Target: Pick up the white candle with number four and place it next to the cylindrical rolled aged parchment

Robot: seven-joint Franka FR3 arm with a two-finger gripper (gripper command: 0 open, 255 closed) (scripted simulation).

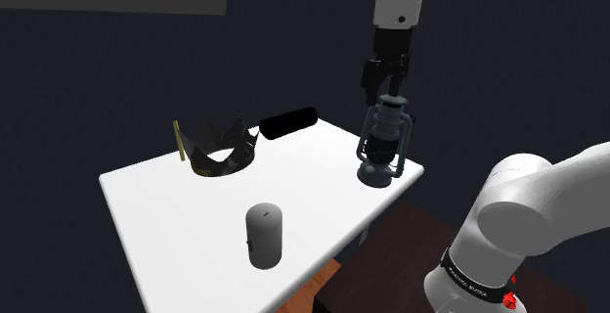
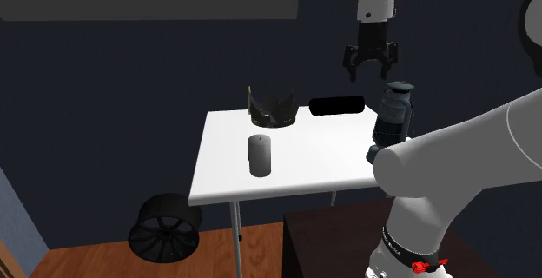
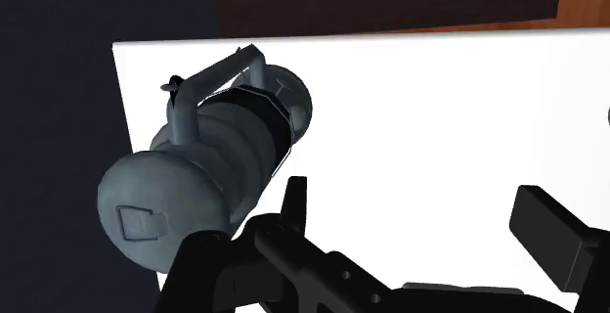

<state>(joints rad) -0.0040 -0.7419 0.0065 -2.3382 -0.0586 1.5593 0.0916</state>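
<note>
Shoulder view: a white table (image 1: 176, 203) stands before a dark wall. A pale grey candle (image 1: 264, 235) is upright at 6 o'clock from the table's middle, near the edge, with nothing touching it. A black spiked crown (image 1: 217, 150) sits at 10 o'clock, a black cylinder (image 1: 286, 122) lies at 1 o'clock, and a grey lantern (image 1: 383, 145) stands at 3 o'clock. The black gripper (image 1: 386, 84) hangs just above the lantern, well apart from the candle.

Second exterior view: the candle stands at 9 o'clock from the table's middle. The gripper, jaws spread, is at the lantern's 11 o'clock. A dark wheel (image 2: 165, 226) rests on the floor at 7 o'clock from the table.

Wrist view: the two fingers (image 3: 552, 231) stand apart over bare table, clasping nothing. The lantern is just beside one finger, outside the gap.
</note>
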